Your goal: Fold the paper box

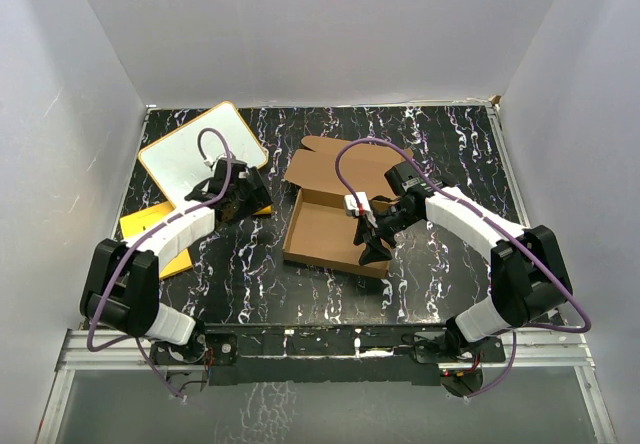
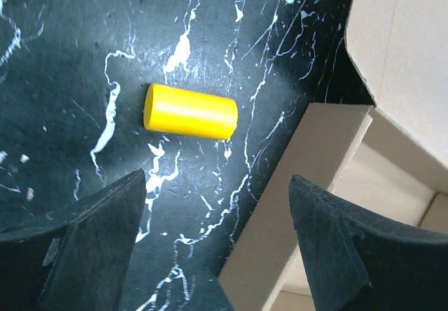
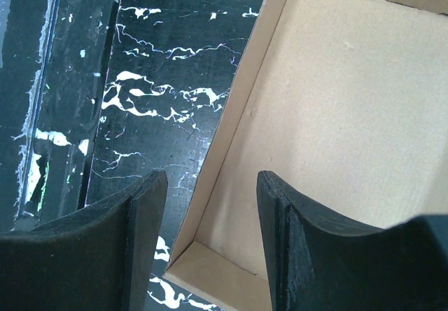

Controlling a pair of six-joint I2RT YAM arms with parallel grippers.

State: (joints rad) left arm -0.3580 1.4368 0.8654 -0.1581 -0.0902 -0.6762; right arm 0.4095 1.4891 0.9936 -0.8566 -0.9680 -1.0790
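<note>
Right gripper point(image 3: 211, 178) being held open over front wall of brown corrugated cardboard box point(image 1: 325, 229); left gripper point(image 2: 217, 181) open, empty, beside yellow cylinder point(image 2: 190, 111).

You're looking at a black marble-look worktop point(image 1: 250, 284) with white and purplish veins, glossy in spots. Plain pale panels box it in: back wall point(image 1: 320, 24), left wall point(image 1: 60, 114), right wall point(image 1: 590, 84). A metal rail point(image 1: 330, 359) runs along your near edge. Light is soft and even.

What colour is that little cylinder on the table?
The cylinder is bright yellow, clearest in the left wrist view.
</note>
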